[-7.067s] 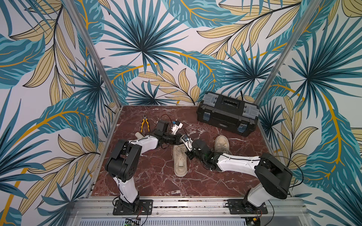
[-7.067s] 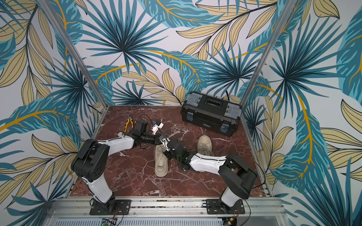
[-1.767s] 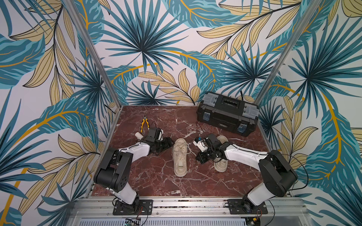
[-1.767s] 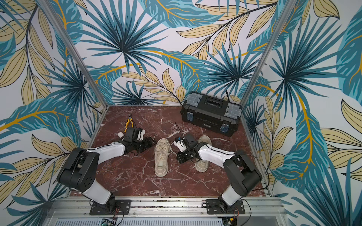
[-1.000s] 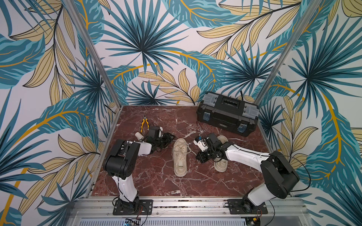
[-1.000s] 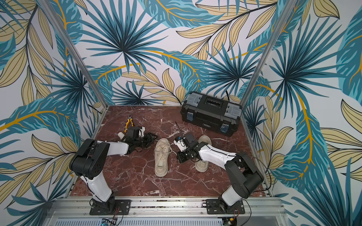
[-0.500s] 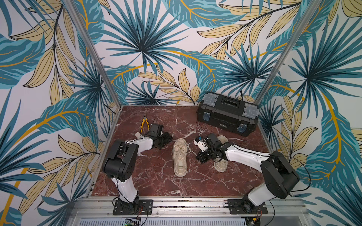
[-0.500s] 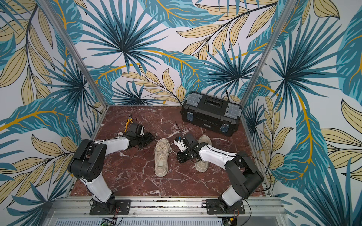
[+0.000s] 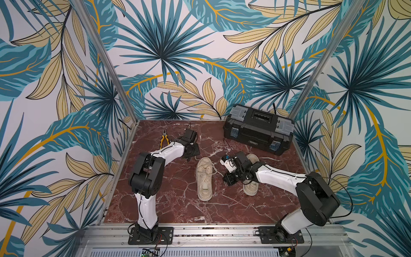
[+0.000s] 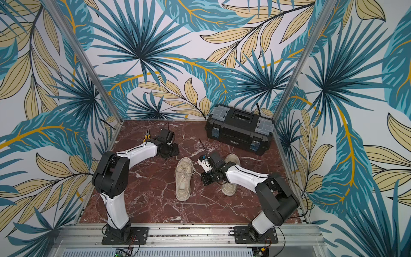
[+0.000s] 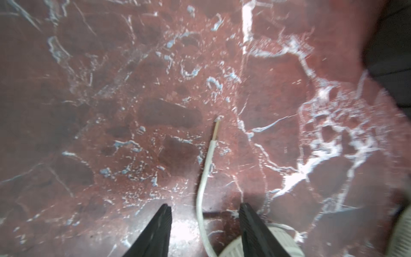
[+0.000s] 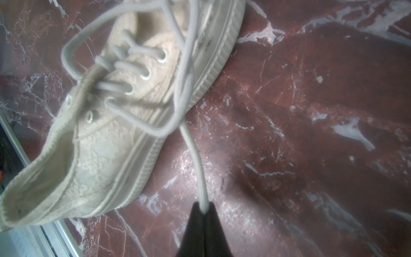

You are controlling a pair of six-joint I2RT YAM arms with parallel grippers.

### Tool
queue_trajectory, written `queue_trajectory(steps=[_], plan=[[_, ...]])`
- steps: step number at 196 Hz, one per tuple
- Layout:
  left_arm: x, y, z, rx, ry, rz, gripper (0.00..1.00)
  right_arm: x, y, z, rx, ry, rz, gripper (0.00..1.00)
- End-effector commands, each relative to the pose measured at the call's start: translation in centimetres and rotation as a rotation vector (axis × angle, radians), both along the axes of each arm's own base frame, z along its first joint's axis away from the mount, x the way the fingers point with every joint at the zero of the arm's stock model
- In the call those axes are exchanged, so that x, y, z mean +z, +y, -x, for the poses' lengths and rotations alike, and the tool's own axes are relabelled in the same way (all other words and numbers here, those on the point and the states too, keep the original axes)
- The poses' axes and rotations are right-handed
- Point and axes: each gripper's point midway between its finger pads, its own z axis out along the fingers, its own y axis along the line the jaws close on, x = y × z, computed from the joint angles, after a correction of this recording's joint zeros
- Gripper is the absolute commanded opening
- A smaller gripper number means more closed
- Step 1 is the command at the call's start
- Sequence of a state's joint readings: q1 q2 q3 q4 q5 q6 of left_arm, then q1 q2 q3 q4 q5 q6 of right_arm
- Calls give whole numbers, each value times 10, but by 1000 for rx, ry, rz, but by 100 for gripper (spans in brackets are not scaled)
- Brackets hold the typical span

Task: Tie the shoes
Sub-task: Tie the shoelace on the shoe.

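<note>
Between the fingers of the left gripper (image 11: 204, 205), which stand well apart and grip nothing, I note a pale lace end (image 11: 206, 166) lying loose on the red marble bench (image 11: 111, 89), its tip still sheathed. The right gripper (image 12: 203, 205) is pinched closed on the other lace (image 12: 195, 155), which runs to the shoe (image 12: 100, 133) just ahead of it. That shoe is worn cream canvas with metal eyelets and a ridged pale sole. The second shoe (image 9: 250, 189) lies partly hidden under the right arm. The black toolbox (image 9: 255, 131) label is too small to read.
</note>
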State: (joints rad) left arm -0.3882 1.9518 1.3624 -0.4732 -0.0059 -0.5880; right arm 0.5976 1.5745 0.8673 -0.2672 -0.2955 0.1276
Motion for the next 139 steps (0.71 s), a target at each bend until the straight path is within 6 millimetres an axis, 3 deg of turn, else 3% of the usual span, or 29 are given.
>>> queue_trajectory(steps=[1,32,66,94,116,139], plan=[[-6,6,4,-44,41,-112,54,-1,-3,5,-3,-1,8,0],[-22,-2,8,-91,89,-141,50,-1,-4,4,-7,-6,14,0],[-41,2,13,-106,141,-193,45,2,-5,3,-7,-13,17,0],[-52,-1,16,-114,156,-178,33,8,-4,0,-11,-26,15,0],[-50,-5,13,-116,137,-155,21,17,-4,-5,-23,-48,12,0],[-29,-5,5,-114,81,-143,9,32,-9,-16,-58,-106,41,0]])
